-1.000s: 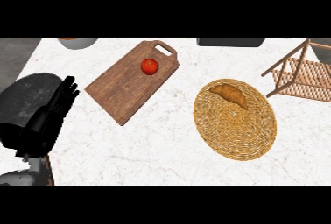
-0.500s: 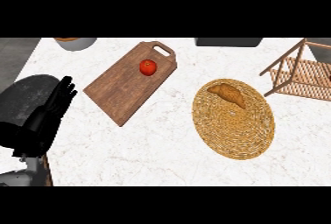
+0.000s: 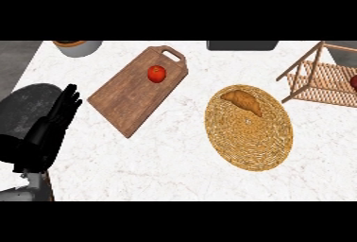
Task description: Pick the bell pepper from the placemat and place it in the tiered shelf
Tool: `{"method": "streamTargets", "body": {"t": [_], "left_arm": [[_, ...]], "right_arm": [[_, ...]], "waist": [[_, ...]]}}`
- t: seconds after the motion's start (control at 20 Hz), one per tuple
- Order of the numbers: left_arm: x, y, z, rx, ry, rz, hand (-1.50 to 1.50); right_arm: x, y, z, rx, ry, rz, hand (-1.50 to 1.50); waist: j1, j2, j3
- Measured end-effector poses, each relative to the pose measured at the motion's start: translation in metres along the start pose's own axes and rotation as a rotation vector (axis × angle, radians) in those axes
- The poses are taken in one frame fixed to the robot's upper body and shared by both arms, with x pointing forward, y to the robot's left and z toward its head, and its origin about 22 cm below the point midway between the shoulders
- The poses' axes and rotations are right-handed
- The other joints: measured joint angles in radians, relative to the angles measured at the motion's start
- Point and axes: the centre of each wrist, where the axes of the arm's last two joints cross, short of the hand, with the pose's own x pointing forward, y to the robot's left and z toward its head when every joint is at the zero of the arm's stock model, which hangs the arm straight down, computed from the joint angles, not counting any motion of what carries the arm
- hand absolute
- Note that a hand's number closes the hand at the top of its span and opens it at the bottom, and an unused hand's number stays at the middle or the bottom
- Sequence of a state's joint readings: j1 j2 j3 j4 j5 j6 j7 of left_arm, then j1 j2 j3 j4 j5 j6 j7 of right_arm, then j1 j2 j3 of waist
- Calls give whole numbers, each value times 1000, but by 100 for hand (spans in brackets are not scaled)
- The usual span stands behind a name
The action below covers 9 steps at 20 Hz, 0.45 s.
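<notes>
Left hand (image 3: 52, 125): at the view's left edge over the desk (image 3: 174, 156), fingers straight and pointing up, holds nothing, resting.
Right hand: not seen.
Placemat (image 3: 249, 127): round woven mat, right of centre on the desk.
On placemat: brown croissant-like item (image 3: 242, 100) near its upper edge; no pepper shape I can make out there.
Cutting board (image 3: 138, 90): wooden, tilted, left of the placemat, apart from it.
Red item (image 3: 157, 73): round, on the board's upper part; pepper or tomato, can't tell.
Tiered shelf (image 3: 322, 78): wooden, upper right, partly cut by the frame; something red (image 3: 353, 82) at its right edge.
Bowl (image 3: 77, 46): top left, cut off.
Dark object (image 3: 242, 45): top centre, cut off.
</notes>
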<state>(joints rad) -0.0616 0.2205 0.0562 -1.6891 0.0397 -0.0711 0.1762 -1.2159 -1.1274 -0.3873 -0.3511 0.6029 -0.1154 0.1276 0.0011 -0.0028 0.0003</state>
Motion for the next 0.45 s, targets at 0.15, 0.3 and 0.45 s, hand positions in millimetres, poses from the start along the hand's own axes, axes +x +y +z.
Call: {"method": "streamTargets", "body": {"t": [0.15, 0.3, 0.45], "left_arm": [[2, 4, 0, 6, 4, -5, 0], [1, 5, 3, 10, 4, -1, 0], [1, 5, 4, 20, 7, -1, 0]], "right_arm": [[-17, -34, -4, -9, 105, -137, -150], [-41, -74, -4, -3, 182, -232, -150], [-71, -108, 1, 23, 218, -291, -150]], "waist": [[-8, -1, 1], [-12, -1, 1], [-17, 0, 2]]}}
